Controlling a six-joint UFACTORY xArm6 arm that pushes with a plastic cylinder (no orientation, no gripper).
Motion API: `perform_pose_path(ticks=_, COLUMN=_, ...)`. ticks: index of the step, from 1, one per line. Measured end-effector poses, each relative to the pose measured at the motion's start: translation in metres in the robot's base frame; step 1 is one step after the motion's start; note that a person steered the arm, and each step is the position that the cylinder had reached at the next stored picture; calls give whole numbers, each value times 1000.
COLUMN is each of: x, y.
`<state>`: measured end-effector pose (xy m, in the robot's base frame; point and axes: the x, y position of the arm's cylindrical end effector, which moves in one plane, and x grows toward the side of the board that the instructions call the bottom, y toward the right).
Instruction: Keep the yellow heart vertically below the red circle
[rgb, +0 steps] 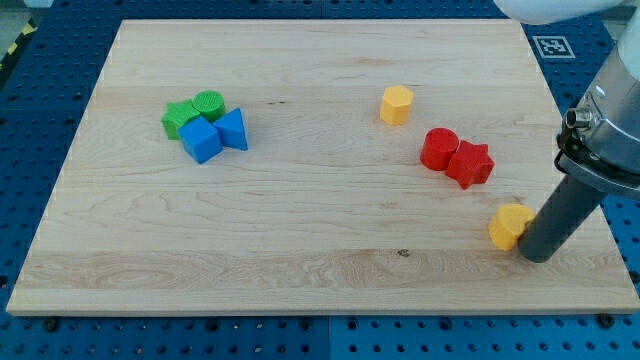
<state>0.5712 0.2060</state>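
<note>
The red circle lies right of the board's middle, touching a red star on its right. The yellow heart lies below and to the right of them, near the board's right edge. My tip rests on the board just right of the yellow heart, touching or almost touching it. The rod rises up to the view's right.
A yellow hexagon lies above and left of the red circle. At the upper left a cluster holds a green star, a green circle, a blue cube and a blue triangle. The wooden board sits on a blue perforated table.
</note>
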Motion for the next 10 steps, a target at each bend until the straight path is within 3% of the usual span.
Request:
perform_pose_path(ticks=3, x=-4, y=-42)
perform_pose_path(ticks=5, x=11, y=-7)
perform_pose_path(ticks=7, x=-3, y=18)
perform_pose_path(ticks=10, x=-16, y=-40)
